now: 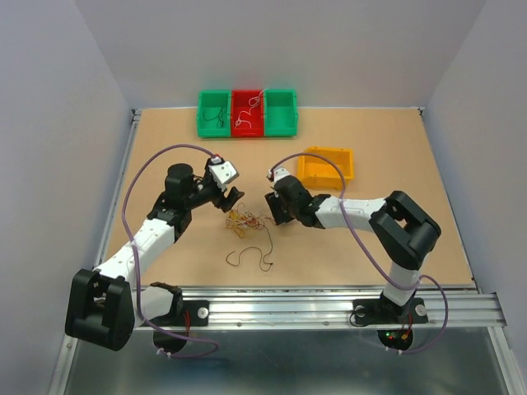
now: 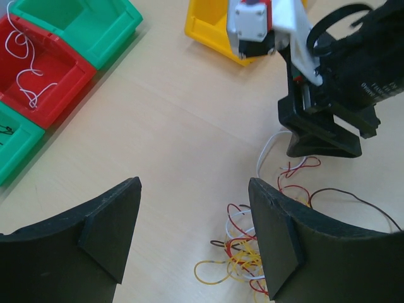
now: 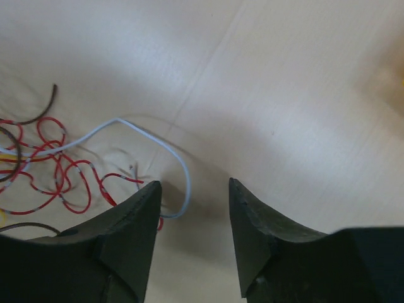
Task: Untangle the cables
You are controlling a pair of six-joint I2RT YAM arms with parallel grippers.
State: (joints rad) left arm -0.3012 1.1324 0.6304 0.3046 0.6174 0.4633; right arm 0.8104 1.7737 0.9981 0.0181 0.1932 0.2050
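- Tan tabletop between pale walls: two robot arms lean toward each other over a small tangle of cables.
- On one side the left gripper hovers above the table, its fingers spread wide with nothing between them. In its wrist view, the red, yellow and white tangle lies under and just beside the right-hand finger.
- Facing it, the right gripper points down close to the table, fingers parted. A white wire loops into the gap and curls just beside one finger; contact cannot be told. Red strands lie outside that finger.
- One dark brown wire lies loose, on the base side of both pairs of fingers.
- Beyond the fingers sit a yellow bin and a row of green and red bins.
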